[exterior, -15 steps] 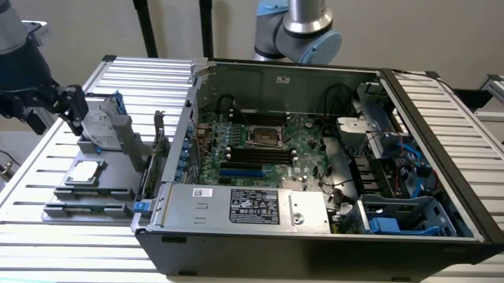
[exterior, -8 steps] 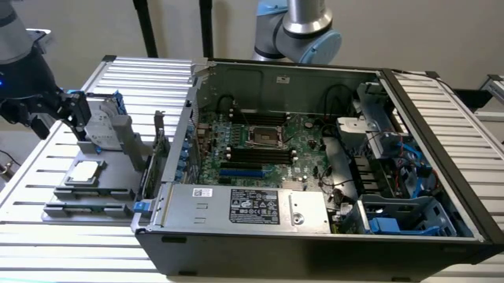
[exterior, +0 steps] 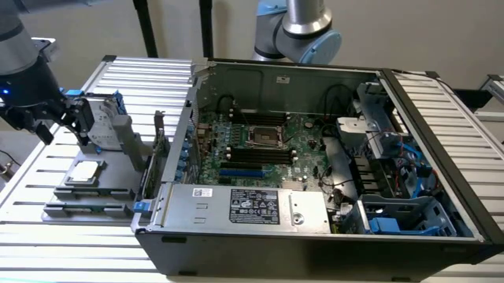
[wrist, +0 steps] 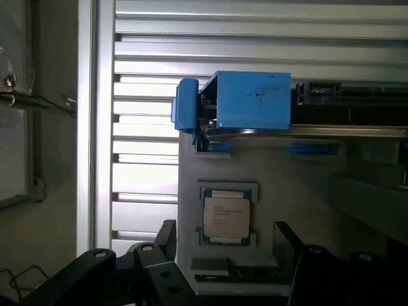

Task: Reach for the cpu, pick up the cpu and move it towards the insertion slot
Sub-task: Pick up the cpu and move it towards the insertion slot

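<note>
The cpu is a small silver-topped chip with a pale rim, lying flat in a recess of a grey fixture on the slatted table, at the exterior view's left. My gripper hangs above and a little behind it, apart from it, open with nothing between the fingers. In the wrist view the cpu lies just ahead of my two dark fingers, which stand wider apart than the chip. The insertion slot, a shiny framed socket with a dark centre, sits on the motherboard inside the open computer case.
An upright grey hard drive with a blue frame stands on the fixture right beside my gripper; its blue end is past the chip. The case wall rises between fixture and motherboard. A second arm stands behind the case.
</note>
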Controlling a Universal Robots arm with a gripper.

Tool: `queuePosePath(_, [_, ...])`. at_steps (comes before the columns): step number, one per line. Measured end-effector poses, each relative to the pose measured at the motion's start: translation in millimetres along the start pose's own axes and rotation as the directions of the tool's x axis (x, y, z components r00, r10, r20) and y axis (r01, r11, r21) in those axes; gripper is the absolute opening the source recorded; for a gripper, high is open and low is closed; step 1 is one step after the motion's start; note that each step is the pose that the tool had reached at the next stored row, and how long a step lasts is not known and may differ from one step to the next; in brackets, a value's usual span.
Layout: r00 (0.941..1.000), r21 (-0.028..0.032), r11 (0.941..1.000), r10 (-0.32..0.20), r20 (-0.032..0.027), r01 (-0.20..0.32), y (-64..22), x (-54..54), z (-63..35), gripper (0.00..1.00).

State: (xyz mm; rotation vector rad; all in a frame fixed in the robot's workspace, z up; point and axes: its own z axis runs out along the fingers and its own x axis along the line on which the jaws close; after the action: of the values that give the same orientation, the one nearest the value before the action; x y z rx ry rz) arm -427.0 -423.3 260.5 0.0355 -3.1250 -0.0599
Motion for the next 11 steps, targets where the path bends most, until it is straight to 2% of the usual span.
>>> queuePosePath(11, [1.0000, 0.0001, 1.0000, 0.000, 0.0013, 0.000, -1.1, -0.3, 19.9, 0.71])
